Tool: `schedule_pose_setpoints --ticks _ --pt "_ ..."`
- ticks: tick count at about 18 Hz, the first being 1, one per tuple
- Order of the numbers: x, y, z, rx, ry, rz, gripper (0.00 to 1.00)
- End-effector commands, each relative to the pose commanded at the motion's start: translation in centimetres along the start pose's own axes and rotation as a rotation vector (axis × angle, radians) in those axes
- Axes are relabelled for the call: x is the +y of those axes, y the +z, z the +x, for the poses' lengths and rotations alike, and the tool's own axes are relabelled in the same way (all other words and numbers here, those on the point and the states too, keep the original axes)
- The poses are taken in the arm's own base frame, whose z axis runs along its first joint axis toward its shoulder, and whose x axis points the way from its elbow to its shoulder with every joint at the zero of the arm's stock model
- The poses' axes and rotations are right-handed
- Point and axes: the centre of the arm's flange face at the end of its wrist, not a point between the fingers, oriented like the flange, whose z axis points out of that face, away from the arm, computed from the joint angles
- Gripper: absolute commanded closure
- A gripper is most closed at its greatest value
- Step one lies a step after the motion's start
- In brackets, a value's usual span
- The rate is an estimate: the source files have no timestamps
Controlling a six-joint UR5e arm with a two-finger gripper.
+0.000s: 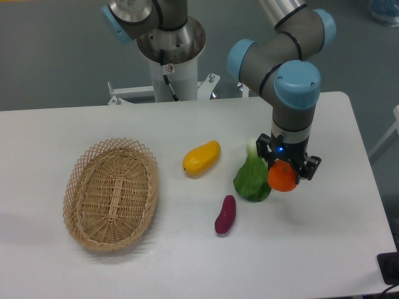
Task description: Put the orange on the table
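Orange fruit, the orange (282,177), sits clamped in the gripper (284,169), can't tell if touching the table (324,224), beside the green vegetable (252,179). Better lower gently onto bare surface, then open the fingers slowly.

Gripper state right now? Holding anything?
Gripper: closed on the orange, next to the green vegetable; can't tell if the orange touches the table.

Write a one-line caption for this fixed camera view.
Gripper holding the orange at the white table, beside a green vegetable.
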Motion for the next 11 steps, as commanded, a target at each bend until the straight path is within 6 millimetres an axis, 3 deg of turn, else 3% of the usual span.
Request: schedule_pose_setpoints --ticks 11 --pt "-0.02 0.37 0.05 0.008 -0.006 0.001 0.40"
